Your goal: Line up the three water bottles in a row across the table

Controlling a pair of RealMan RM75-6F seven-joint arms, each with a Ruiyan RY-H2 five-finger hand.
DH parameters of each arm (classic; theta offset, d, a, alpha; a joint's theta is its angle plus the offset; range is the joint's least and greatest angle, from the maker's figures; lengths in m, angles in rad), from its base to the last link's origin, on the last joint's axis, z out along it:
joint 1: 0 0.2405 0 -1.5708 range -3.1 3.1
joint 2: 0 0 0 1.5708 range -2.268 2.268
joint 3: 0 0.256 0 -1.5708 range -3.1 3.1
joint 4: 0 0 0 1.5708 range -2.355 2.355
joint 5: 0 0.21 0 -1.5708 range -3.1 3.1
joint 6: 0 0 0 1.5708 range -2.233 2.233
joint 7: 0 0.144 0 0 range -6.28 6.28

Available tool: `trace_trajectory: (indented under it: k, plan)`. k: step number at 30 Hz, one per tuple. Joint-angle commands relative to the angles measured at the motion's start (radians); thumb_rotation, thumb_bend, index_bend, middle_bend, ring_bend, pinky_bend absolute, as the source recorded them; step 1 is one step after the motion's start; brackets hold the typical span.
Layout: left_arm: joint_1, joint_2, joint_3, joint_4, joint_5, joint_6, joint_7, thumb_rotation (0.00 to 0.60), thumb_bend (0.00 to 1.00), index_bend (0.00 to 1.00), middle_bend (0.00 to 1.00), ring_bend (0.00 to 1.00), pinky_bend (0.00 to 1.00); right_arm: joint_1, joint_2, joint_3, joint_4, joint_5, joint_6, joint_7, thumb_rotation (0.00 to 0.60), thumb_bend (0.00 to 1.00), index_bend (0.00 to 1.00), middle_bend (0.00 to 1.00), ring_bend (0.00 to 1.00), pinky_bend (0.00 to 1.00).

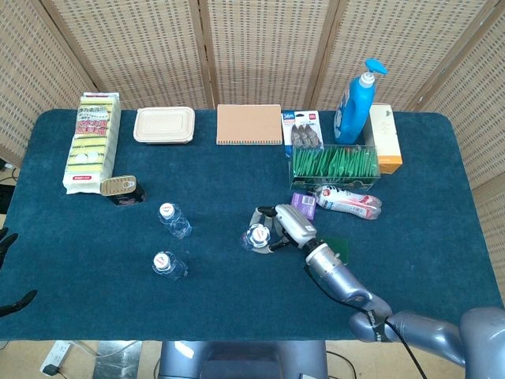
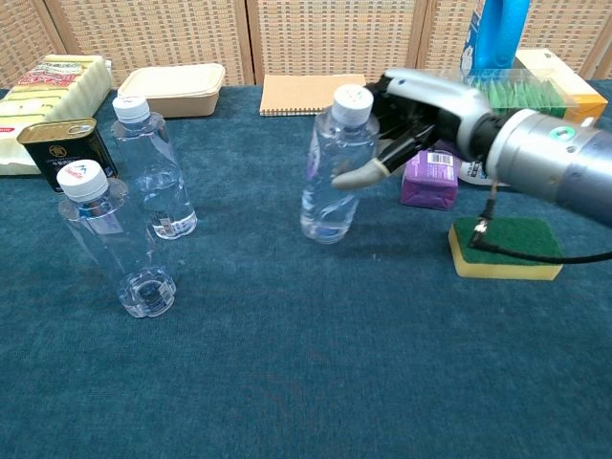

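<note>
The right hand grips the tilted middle bottle mid-counter (cap leaning right); two other bottles stand apart at left. Left hand: open and empty.

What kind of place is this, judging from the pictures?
Probably a staged test or lab setup, not a home. A table under blue cloth stands before woven folding screens, and unrelated goods sit along it: a sponge pack, a notebook, a blue pump bottle.
</note>
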Motion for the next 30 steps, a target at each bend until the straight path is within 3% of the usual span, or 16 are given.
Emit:
trace_trajectory:
  k: [1,11,30]
  plan:
    - [0.000,0.000,0.002,-0.002,0.007,0.002,0.003,0.600,0.17,0.00,0.00,0.00,0.07,-0.031,0.055,-0.011,-0.038,0.009,0.013,-0.003,0.600,0.23,0.59,0.63,0.61,0.72]
    - [-0.001,0.001,0.012,-0.012,0.030,0.005,0.017,0.600,0.17,0.00,0.00,0.00,0.07,-0.072,0.108,-0.060,-0.020,0.022,-0.012,0.013,0.600,0.23,0.59,0.63,0.61,0.72]
    - [0.004,0.005,0.013,-0.009,0.032,0.017,0.000,0.600,0.17,0.00,0.00,0.00,0.07,-0.099,0.155,-0.094,0.022,-0.005,-0.010,0.010,0.600,0.23,0.59,0.62,0.60,0.70]
